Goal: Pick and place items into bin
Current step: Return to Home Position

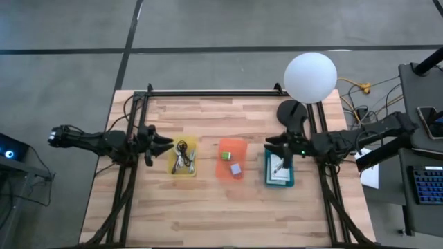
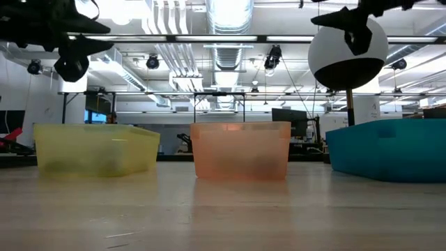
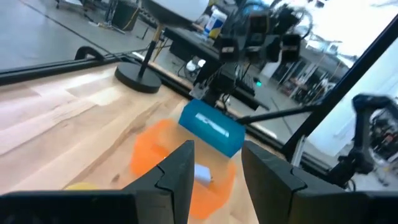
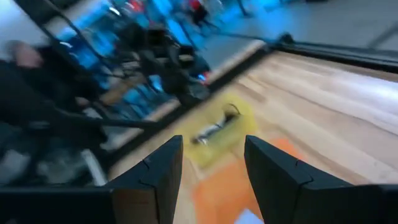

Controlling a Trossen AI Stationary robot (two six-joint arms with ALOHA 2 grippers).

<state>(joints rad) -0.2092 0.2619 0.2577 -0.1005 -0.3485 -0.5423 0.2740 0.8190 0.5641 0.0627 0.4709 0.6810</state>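
Cords (image 1: 182, 158) lie in the yellow bin (image 1: 172, 171), just beside the left gripper (image 1: 166, 144), which hovers at the bin's outer side with fingers spread and empty. A green cube (image 1: 225, 156) and a pale-purple cube (image 1: 236, 168) sit in the orange bin (image 1: 232, 142), between both grippers. White cards (image 1: 280, 169) fill the blue bin (image 1: 267, 181), with the right gripper (image 1: 271, 144) over its edge, fingers likewise apart and empty.

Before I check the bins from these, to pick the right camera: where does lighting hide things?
High view: even light; cords in the yellow bin, cubes in the orange bin and white cards in the blue bin read plainly, only the globe lamp is blown white. Low view: ceiling lights turn the left arm and right arm into silhouettes, and the bin walls veil the contents.
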